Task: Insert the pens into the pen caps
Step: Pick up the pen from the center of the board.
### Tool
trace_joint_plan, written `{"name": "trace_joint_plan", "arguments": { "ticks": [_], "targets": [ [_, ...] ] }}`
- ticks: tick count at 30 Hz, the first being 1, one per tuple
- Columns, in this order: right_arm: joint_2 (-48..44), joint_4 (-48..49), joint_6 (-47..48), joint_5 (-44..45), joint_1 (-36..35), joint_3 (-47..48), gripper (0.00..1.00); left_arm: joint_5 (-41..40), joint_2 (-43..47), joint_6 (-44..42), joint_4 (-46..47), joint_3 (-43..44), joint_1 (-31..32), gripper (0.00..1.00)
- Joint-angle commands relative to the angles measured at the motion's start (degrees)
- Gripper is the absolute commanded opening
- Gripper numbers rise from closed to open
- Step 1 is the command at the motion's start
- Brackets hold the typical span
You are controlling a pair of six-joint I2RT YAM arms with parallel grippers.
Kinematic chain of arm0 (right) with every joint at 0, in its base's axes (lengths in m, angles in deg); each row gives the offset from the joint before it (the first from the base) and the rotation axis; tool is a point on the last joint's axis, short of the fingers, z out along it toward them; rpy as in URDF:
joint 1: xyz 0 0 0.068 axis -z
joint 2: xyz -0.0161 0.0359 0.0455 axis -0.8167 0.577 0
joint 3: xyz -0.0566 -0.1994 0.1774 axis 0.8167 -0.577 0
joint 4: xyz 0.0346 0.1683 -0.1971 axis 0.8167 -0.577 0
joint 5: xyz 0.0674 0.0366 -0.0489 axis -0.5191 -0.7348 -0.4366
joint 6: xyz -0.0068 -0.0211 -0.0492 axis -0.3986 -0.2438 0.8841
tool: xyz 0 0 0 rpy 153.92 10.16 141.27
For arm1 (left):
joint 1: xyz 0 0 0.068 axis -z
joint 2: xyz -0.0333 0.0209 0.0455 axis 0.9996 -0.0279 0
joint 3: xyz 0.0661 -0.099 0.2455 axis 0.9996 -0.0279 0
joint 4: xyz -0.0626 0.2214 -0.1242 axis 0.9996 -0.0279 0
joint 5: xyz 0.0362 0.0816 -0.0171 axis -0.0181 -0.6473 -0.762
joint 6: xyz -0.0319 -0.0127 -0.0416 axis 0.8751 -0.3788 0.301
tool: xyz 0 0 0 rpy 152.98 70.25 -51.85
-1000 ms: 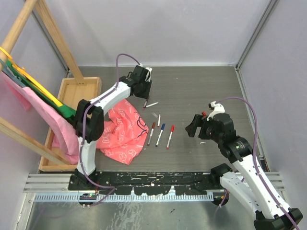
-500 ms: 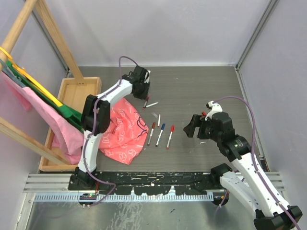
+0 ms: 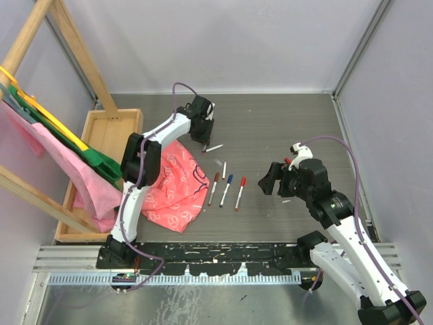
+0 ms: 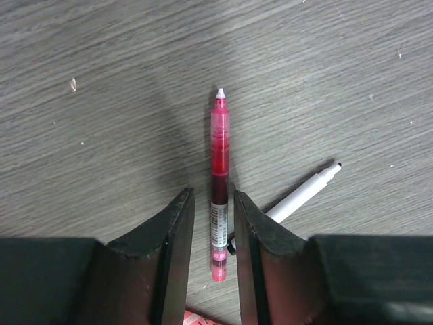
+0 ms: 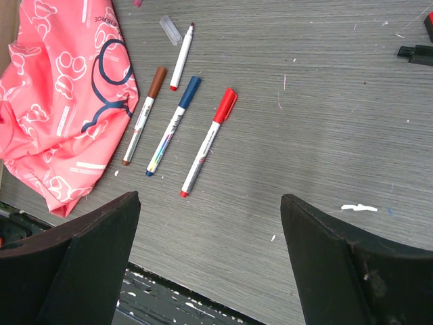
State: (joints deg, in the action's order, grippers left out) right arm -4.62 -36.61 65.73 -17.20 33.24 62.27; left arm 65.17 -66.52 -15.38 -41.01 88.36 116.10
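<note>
My left gripper is at the far middle of the table, low over it. Its jaws are narrowly open and straddle a red translucent pen lying flat, with a small gap on each side. An uncapped white pen lies just to its right. Three capped white pens, brown, blue and red, lie side by side mid-table. A shorter uncapped pen and a clear cap lie beyond them. My right gripper is wide open and empty, above the table right of the pens.
A pink patterned cloth lies crumpled left of the pens. A wooden tray and a rack with hanging cloths stand at the left. Small red and black pieces lie at the right.
My left arm has shifted its elbow rightward and the gripper has moved slightly nearer, down by the white pen. The right arm has barely moved.
</note>
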Motion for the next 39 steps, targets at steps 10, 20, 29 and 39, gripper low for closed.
{"name": "trace_joint_plan", "arguments": {
  "ticks": [10, 20, 29, 39],
  "targets": [
    [-0.52, 2.52, 0.61, -1.01, 0.2, 0.52, 0.89, 0.64, -0.3, -1.11, -0.62, 1.01, -0.11, 0.12],
    [-0.84, 2.35, 0.55, -0.81, 0.18, 0.79, 0.9, -2.32, 5.94, -2.74, -3.67, 6.08, -0.1, 0.0],
    [-1.1, 3.26, -2.67, -1.1, 0.23, 1.7, 0.89, -1.43, 21.32, -1.84, 1.31, -0.18, 0.66, 0.0],
    [1.54, 11.05, -10.59, -3.49, 0.24, 6.26, 0.83, 2.8, 41.6, 1.04, 7.88, -13.97, 4.2, 0.0]
  ]
}}
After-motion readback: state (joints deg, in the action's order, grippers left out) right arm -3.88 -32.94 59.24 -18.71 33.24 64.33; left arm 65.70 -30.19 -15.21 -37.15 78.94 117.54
